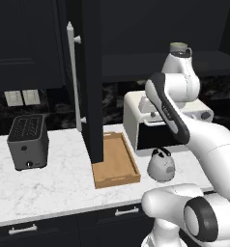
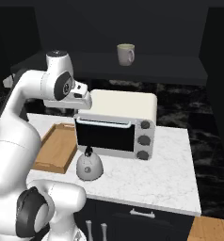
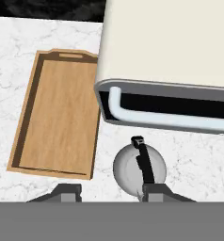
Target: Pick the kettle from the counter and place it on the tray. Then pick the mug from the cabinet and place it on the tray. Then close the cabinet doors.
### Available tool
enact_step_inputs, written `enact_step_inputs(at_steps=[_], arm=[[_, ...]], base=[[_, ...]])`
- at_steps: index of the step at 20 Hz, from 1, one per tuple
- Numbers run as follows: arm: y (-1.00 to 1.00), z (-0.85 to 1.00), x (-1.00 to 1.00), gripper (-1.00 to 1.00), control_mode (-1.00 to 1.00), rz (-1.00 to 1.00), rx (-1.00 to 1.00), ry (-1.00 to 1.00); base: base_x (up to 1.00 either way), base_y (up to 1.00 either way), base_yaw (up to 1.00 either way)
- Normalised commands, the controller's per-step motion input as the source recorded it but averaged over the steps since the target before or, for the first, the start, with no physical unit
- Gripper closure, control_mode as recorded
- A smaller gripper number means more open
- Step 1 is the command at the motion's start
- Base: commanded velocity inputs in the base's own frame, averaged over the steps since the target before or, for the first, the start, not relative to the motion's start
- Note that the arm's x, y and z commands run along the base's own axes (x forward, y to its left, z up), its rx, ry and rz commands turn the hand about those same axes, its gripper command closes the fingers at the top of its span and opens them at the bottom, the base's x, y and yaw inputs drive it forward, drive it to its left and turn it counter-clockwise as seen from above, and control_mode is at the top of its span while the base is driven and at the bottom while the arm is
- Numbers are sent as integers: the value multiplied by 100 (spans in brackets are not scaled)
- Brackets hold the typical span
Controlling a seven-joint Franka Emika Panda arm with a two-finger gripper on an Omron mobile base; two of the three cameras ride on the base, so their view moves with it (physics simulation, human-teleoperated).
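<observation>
Nothing is placed yet: the kettle sits on the surface beside the bare tray, the mug waits in the cabinet, and the pincer hovers part-open, holding nothing.

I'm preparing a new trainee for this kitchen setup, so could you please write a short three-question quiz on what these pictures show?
1. True or false: the kettle already sits inside the tray.
2. Where is the mug? A) on the tray B) on the cabinet shelf above the toaster oven C) beside the toaster
3. In the hand view, what lies between the gripper and the toaster oven?

Key
1. False: it stands on the counter, right of the tray in that view, in front of the toaster oven.
2. B
3. The kettle; the fingertips stand apart, above it, holding nothing.
</observation>
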Motion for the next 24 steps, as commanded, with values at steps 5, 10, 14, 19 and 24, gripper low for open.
enact_step_inputs(at_steps=[5, 10, 14, 19, 24], arm=[[-27, -53, -32, -100, -100, 2, -1, 0], [-69, -64, -57, -100, -100, 1, 1, 0], [-9, -12, -6, -100, -100, 0, 0, 0], [0, 0, 0, -100, -100, 0, 0, 0], [0, -28, 0, -100, -100, 0, 0, 1]], base=[[0, 0, 0], [0, 0, 0], [0, 0, 0], [0, 0, 0], [0, 0, 0]])
